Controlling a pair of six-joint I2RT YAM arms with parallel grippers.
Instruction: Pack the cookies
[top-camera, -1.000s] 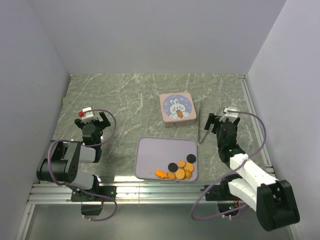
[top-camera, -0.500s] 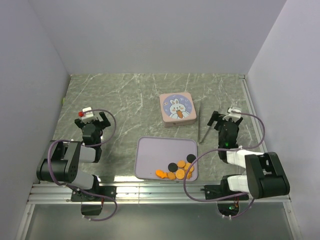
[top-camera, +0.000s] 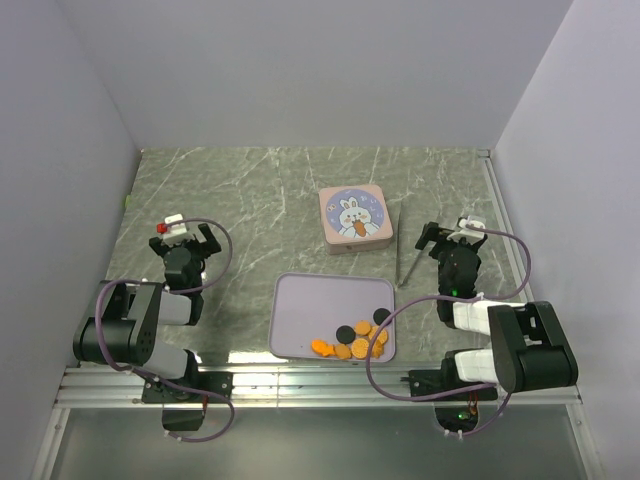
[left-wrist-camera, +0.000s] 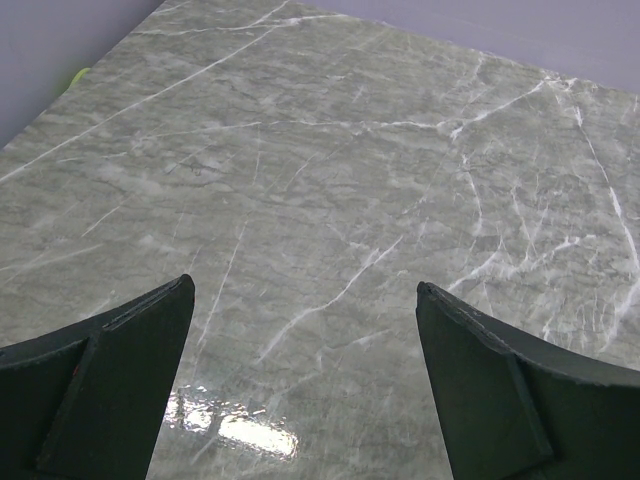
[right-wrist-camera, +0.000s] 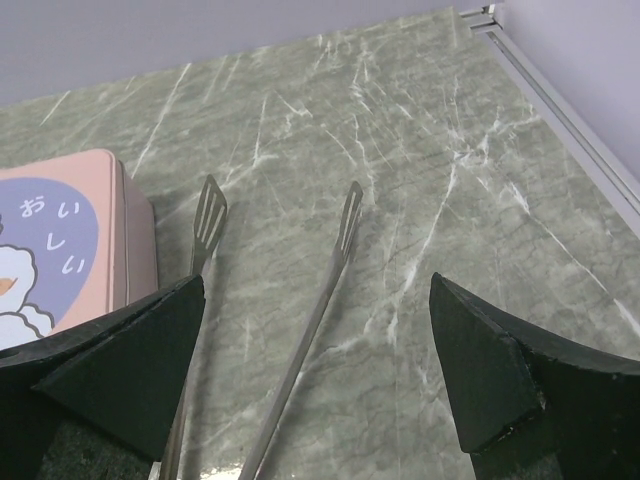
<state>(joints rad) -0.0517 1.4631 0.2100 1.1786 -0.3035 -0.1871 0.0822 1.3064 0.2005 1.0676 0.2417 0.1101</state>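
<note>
Marble table (top-camera: 260, 200) bears "おいしい" tin (top-camera: 353, 218); left hand (left-wrist-camera: 302, 288), right hand (right-wrist-camera: 317, 282) both apart.

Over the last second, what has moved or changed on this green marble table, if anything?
The right arm folded back toward its base, and the right gripper shifted slightly to the right. It is open and empty beside the thin metal tongs. Nothing was grasped or released. The left gripper, the pink square rabbit tin, the lavender tray and the orange and black round cookies stayed put.
</note>
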